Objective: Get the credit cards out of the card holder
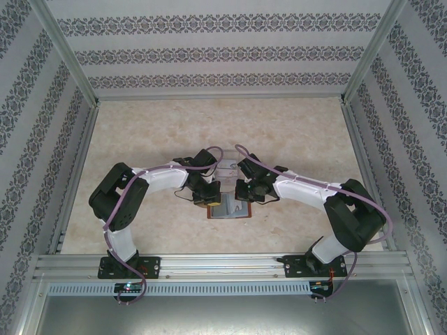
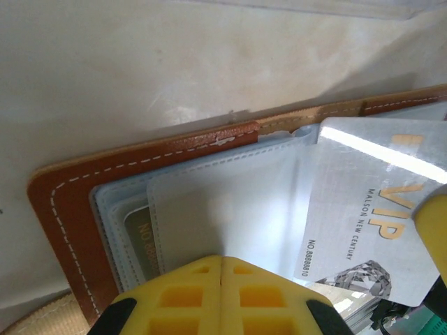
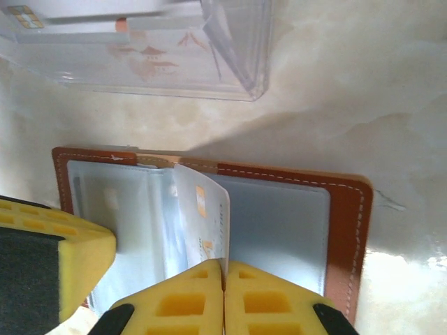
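The right tool point(image 3: 223, 269) pinched a credit card point(image 3: 209, 216) fully out of its pocket, over the card holder point(image 3: 346, 223); next seemed a clean lift, the clenched left tool point(image 2: 221, 264) bracing.

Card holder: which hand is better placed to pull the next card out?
Right. The right hand is shut on a card raised from the card holder; the left hand, shut, sits over the other pockets.

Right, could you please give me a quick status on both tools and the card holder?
Left tool shut, resting on card holder. Right tool shut on credit card. Nothing in the way.
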{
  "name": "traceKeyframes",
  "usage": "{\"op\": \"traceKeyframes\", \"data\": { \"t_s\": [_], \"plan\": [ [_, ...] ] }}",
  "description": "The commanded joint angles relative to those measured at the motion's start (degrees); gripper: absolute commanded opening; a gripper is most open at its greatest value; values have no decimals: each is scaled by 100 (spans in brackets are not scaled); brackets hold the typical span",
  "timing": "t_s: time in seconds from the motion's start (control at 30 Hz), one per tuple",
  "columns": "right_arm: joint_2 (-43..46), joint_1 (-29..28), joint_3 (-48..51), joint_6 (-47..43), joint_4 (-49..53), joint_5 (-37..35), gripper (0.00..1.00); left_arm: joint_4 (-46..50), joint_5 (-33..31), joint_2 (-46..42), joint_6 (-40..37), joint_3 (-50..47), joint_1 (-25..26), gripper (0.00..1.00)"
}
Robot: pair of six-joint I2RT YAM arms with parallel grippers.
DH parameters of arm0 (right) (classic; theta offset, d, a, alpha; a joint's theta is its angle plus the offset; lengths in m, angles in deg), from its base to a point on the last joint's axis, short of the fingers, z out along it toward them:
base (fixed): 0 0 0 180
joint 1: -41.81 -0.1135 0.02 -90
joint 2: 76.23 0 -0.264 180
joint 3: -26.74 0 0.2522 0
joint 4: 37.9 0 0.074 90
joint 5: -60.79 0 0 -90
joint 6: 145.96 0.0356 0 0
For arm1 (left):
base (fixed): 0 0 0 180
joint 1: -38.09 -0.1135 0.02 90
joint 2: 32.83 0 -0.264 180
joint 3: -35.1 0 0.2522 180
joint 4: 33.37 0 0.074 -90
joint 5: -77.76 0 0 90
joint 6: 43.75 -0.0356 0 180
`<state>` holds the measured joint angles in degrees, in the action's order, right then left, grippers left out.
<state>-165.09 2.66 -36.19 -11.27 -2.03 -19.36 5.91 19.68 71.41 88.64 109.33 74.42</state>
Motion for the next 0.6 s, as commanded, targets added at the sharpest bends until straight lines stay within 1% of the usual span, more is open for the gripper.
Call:
{"op": "traceKeyframes", "data": {
  "t_s": [0.0, 0.13, 0.2, 0.33, 0.57],
  "plan": [
    [-74, -49, -44, -144, 636, -505, 7, 372, -170, 190, -86, 11, 66, 1],
    [-145, -101, -119, -153, 660, -475, 7, 401, -178, 193, -93, 26, 67, 1],
    [-151, -117, -99, -100, 531, -287, 9, 401, -180, 192, -104, 24, 66, 1],
    [-145, -128, -51, 126, 250, 162, 14, 393, -185, 193, -91, 15, 66, 1],
    [-50, -234, -137, 266, 343, 288, 16, 392, -169, 193, -89, 26, 69, 1]
  ]
}}
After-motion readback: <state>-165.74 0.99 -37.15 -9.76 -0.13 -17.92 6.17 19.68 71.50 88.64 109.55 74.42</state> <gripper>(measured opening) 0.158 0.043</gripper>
